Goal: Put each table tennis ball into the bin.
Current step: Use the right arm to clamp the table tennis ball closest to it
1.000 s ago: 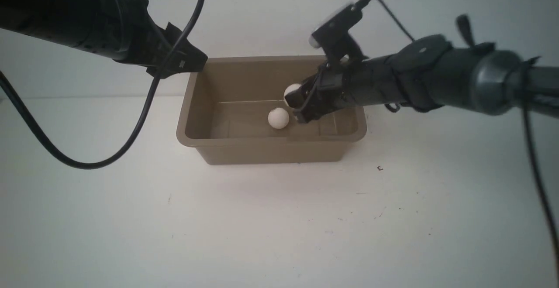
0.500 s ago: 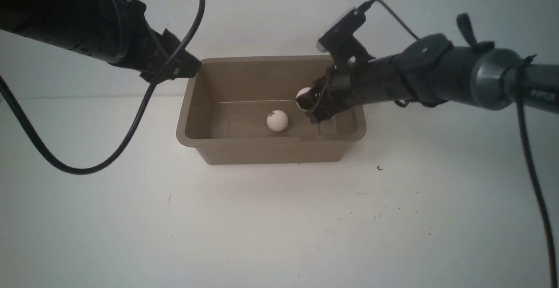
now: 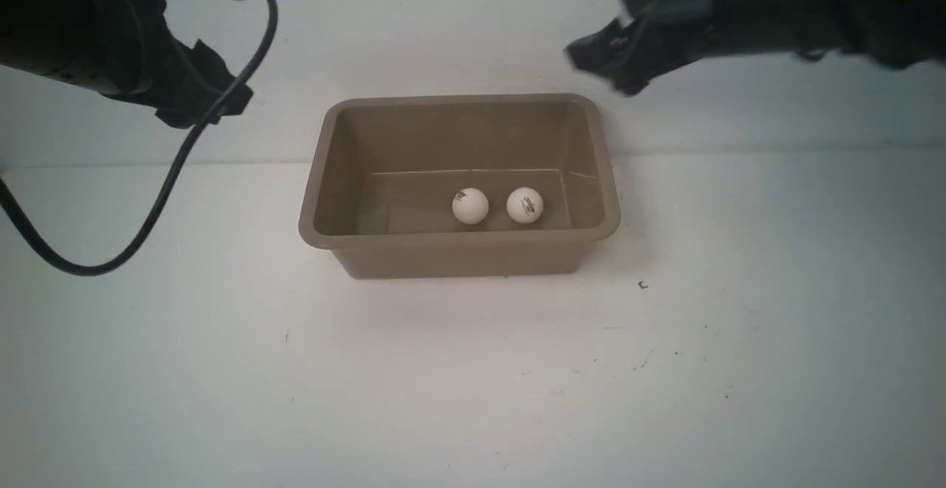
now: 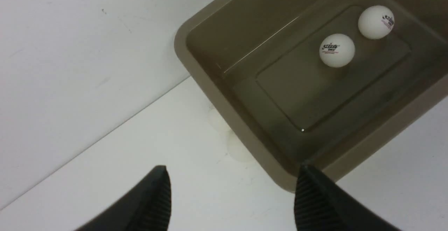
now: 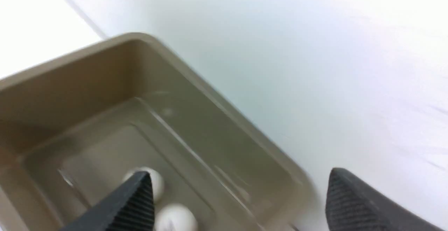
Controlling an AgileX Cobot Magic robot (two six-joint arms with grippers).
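two table tennis balls (image 3: 470, 205) lie side by side, not quite touching, on the floor of the bin (image 3: 460, 259), which sits on the surface (image 3: 473, 384) below and ahead of both jaws. left jaws gape wide, empty; right jaws likewise spread wide, gripping nothing.

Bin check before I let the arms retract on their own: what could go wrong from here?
1. Both table tennis balls lie loose on the floor of the bin; a knock could set them rolling.
2. The left arm's cable hangs in a loop left of the bin and might snag its rim.
3. The open right gripper shows blurred near the bin's far right corner; a fast swing could clip the rim.
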